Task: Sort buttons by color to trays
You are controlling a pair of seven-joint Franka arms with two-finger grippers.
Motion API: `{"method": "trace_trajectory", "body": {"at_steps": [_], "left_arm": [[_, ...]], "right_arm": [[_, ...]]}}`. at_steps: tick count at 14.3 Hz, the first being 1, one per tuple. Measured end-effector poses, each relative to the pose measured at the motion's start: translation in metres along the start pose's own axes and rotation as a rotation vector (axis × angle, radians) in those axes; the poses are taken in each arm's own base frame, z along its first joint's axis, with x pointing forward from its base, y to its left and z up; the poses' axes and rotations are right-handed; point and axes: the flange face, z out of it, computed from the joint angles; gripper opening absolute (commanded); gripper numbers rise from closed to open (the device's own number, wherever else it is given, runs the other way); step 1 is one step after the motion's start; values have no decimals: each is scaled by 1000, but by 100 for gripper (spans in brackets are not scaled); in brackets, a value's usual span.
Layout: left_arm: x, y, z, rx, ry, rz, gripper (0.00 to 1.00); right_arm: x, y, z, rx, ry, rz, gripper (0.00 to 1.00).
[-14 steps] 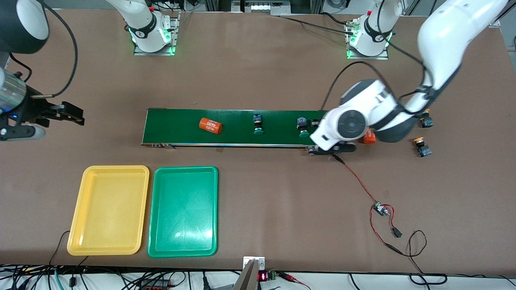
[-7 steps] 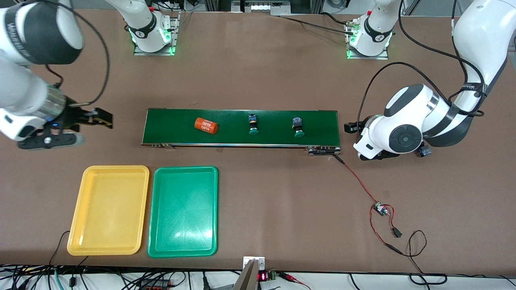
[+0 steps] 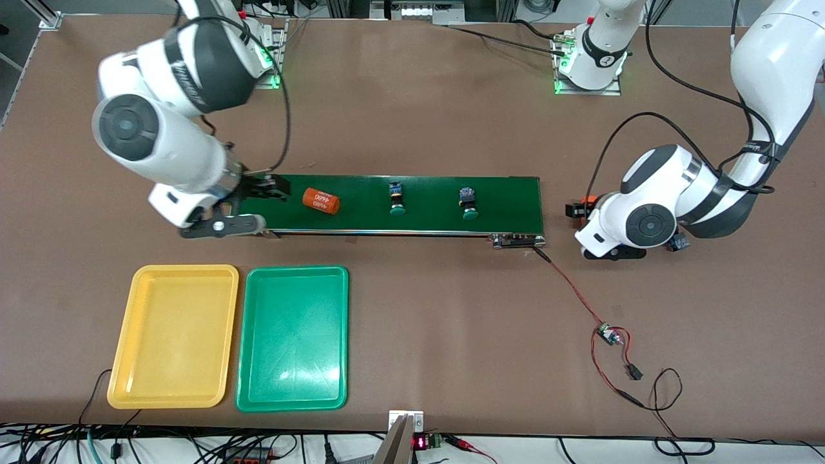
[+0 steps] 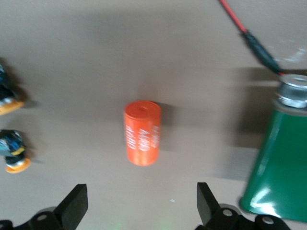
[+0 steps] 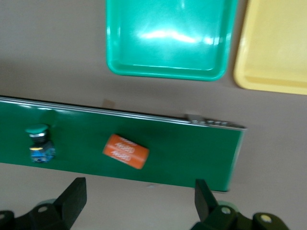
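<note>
Brown table (image 3: 412,322) with a long green conveyor belt (image 3: 503,193) lying across the middle. Yellow tray (image 3: 173,336) and green tray (image 3: 293,338) sit side by side, nearer the front camera than the belt. Off the belt's left-arm end: an orange cylinder (image 4: 142,132), two yellow-capped buttons (image 4: 12,152), plus a red-black wire (image 3: 580,299).

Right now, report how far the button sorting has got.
Done: nothing; the yellow tray and green tray hold no buttons.
In hand: nothing held. The open right gripper is over the conveyor belt end by an orange cylinder; the open left gripper hangs over another orange cylinder.
Left: two green buttons on the belt, two yellow buttons on the table.
</note>
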Motion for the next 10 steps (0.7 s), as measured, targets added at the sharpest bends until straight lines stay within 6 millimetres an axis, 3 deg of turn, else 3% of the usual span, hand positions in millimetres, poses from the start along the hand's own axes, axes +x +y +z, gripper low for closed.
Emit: {"method": "trace_trajectory", "body": {"at_steps": [3,5,8,9,10], "left_arm": [[9,-14,28,-24,-8,22,100],[18,-18,57,-57,11,37,100],[16,-14,107,-104,15,64,96],[12,-10,116,-108,9,72,78],[9,-7,119,-107,6,79,45]], "right_arm": [[-4,-65,32,3,30,50,100],[-12,-110,60,-3,33,92,100],[-22,-147,102,-33,-2,113,100],[-24,-153,114,-44,-16,107,100],[-26,-159,126,-55,-29,98,100]]}}
